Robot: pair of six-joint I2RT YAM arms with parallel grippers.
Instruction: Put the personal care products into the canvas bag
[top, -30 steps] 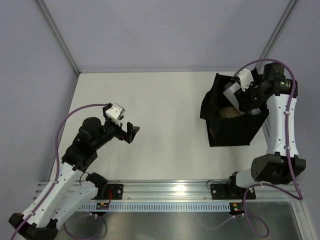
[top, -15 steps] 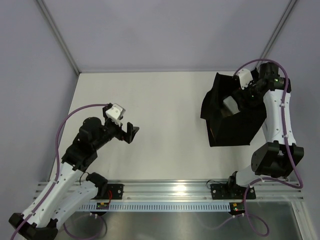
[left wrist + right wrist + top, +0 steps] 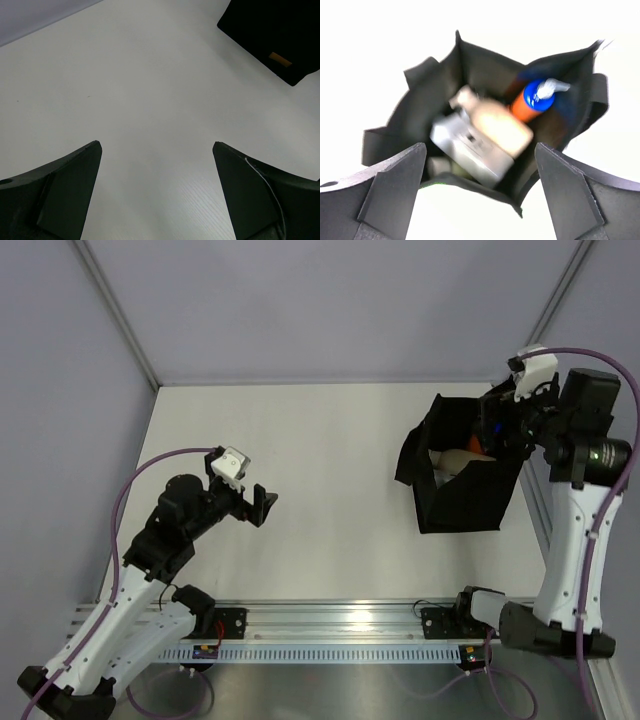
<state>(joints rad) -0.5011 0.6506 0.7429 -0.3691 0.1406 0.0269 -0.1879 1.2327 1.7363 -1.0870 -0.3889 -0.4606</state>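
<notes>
Jaws wide; black canvas bag [image 3: 485,62] holds bottles [image 3: 497,125].

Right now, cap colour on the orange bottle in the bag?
Blue cap, clearest in the right wrist view.

Both arms are the same build: white shells on the long links, chunky black joint housings. The left arm [image 3: 110,635] and right arm [image 3: 575,510] each trail a purple cable [image 3: 150,466], with a white camera block [image 3: 232,462] at the wrist. Fingers [image 3: 60,195] are matte black wedges, and the left claw [image 3: 156,143] has a thin white wire [image 3: 260,175] along one. There's a tiny green light [image 3: 598,451] on the right arm's black joint.
</notes>
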